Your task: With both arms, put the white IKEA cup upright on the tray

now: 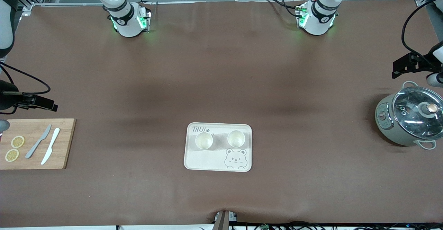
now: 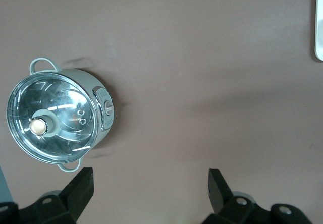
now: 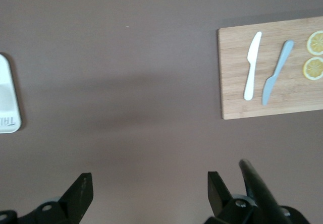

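The cream bear tray (image 1: 204,160) lies on the brown table, nearer to the front camera than the middle. Two white cups stand upright on it side by side, one (image 1: 204,140) toward the right arm's end and one (image 1: 236,138) toward the left arm's end. My left gripper (image 1: 403,65) is open and empty, up over the table beside the pot; its fingers (image 2: 81,186) frame bare table. My right gripper (image 1: 43,102) is open and empty, up over the table by the cutting board; its wrist view (image 3: 149,181) shows bare table. A tray corner shows in each wrist view (image 2: 319,27) (image 3: 7,98).
A grey-green pot (image 1: 410,121) with a glass lid stands at the left arm's end, also in the left wrist view (image 2: 55,115). A wooden cutting board (image 1: 65,143) with two knives and two lemon slices lies at the right arm's end, also in the right wrist view (image 3: 232,98).
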Available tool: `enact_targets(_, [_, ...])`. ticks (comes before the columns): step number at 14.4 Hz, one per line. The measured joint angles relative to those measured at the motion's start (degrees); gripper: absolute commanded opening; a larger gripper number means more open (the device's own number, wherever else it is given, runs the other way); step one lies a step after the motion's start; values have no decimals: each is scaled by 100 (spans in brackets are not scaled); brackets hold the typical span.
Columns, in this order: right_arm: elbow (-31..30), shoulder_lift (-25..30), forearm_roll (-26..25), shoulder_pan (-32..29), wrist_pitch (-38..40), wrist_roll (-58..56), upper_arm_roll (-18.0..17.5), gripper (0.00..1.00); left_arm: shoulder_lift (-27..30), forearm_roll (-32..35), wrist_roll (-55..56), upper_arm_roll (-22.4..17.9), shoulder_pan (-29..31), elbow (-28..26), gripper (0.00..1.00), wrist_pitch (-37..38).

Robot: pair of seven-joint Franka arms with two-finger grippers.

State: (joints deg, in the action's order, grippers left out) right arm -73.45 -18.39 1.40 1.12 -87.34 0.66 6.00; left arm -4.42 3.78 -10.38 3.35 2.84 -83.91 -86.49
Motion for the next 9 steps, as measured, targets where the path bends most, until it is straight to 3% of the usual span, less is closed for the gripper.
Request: enact_targets(9, [25,140,-223,84,-118,-54,-30,100,-6,0,0,0,0,0,100,-5])
